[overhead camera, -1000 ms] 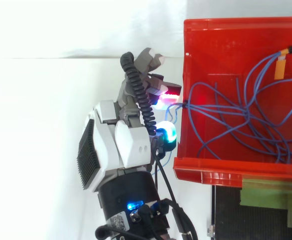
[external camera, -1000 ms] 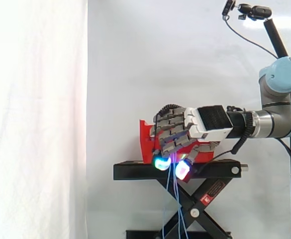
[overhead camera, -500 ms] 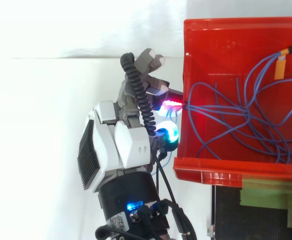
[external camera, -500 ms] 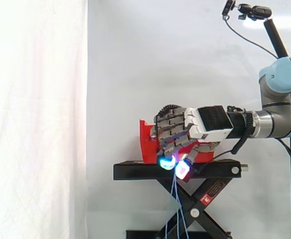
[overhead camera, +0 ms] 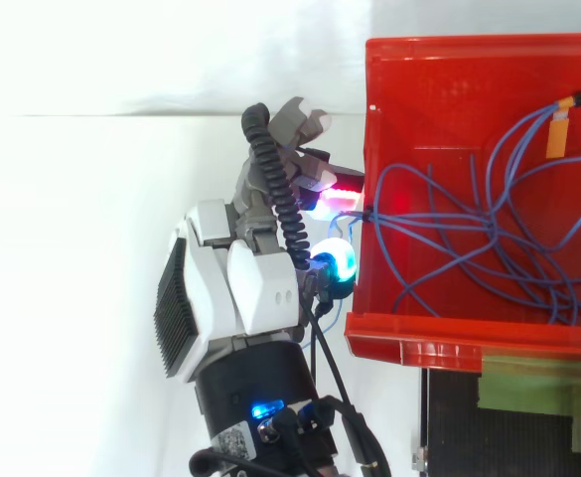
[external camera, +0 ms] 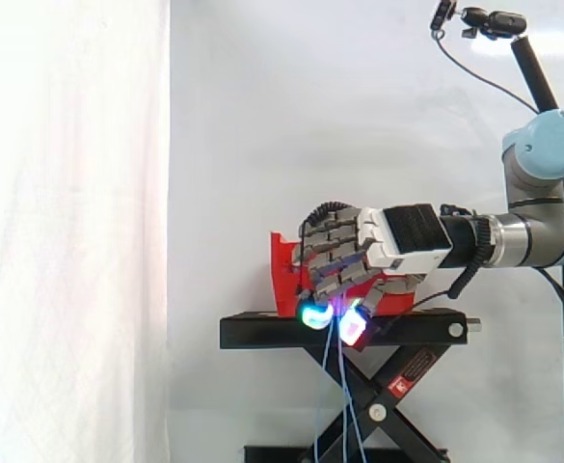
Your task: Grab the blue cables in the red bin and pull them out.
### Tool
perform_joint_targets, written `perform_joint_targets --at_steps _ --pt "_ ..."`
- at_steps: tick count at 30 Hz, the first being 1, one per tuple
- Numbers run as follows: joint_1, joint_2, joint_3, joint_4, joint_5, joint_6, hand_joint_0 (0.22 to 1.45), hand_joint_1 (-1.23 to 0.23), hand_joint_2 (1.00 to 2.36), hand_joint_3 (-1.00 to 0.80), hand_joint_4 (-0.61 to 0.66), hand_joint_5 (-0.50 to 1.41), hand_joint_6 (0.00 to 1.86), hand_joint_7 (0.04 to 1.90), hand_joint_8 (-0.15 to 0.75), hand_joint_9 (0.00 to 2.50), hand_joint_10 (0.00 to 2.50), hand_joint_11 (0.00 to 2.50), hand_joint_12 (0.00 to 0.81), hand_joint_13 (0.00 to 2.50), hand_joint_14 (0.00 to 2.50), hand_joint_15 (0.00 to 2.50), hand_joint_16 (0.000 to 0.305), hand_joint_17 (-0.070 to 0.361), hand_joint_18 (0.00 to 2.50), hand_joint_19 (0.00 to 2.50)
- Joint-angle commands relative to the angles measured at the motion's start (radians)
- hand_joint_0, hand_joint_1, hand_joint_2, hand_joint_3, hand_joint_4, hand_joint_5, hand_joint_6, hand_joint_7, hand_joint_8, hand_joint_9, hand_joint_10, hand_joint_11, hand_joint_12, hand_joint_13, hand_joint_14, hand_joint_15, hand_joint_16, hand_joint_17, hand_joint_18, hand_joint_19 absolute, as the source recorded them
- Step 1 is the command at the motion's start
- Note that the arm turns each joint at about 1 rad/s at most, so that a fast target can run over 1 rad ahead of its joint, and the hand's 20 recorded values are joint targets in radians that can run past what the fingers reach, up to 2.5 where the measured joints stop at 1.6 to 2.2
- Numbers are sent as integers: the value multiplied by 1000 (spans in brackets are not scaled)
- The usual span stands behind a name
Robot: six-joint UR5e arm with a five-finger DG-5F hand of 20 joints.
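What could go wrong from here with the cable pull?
1. The blue cables lie tangled in the red bin; a pull might snag them at its wall and drag the bin on the stand.
2. The thin strands pinched by the hand could slip from its fingertips.

Side view: you've got a white curtain (external camera: 69, 231) w/ soft vertical folds over the view's left third, brightly lit. Beside it a flat pale-grey wall (external camera: 291, 116) fills the rest of the bg. Low centre is a black stand (external camera: 262, 333): flat top, crossed scissor legs (external camera: 397, 391) under it, red sticker (external camera: 415, 371) on one leg. Top right corner: black pole (external camera: 535, 72) w/ a small camera (external camera: 494, 21), thin cable drooping off it. Top view: you see white ground (overhead camera: 72, 298) w/ a faint grey seam (overhead camera: 101, 115) across it, and a green patch (overhead camera: 538, 393) on the stand's top, btm right.
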Motion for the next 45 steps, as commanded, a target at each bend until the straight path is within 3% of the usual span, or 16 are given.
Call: perform_joint_targets --at_steps 1,13,18,23,33,36,37,39,45 --pt "0 0 0 -1 0 0 794 -970 1000 -1000 70 864 7 743 238 883 21 1174 343 673 22 559 43 97 475 405" --pt "0 -1 0 -6 -3 0 794 -966 1000 -1000 78 848 9 713 241 880 21 1161 344 672 22 559 43 97 472 406" --pt "-2 -1 0 -6 -3 0 800 -968 1000 -1000 52 924 0 848 239 896 22 1170 345 679 21 553 43 97 478 395" --pt "-2 -1 0 -9 -3 -8 805 -969 1000 -1000 41 900 250 793 239 906 23 1175 343 685 21 556 43 96 487 402" --pt "-2 -1 -14 0 -3 -10 827 -962 1000 -1000 36 898 300 777 231 917 22 1189 339 695 22 551 42 95 493 392" --pt "-2 0 -14 0 -3 -10 829 -962 1000 -1000 35 904 236 794 233 918 22 1184 338 695 22 560 42 95 493 396" --pt "-2 0 -14 0 -3 -10 827 -961 1000 -1000 41 926 50 848 233 918 21 1185 337 694 22 556 42 95 493 396" --pt "-2 -1 -14 0 -3 -10 819 -962 1000 -1000 52 924 0 848 233 913 21 1181 339 693 20 560 42 95 493 402" --pt "-2 0 -14 0 -3 -10 809 -959 1000 -1000 65 882 7 767 234 900 22 1174 340 689 20 557 43 96 485 402"
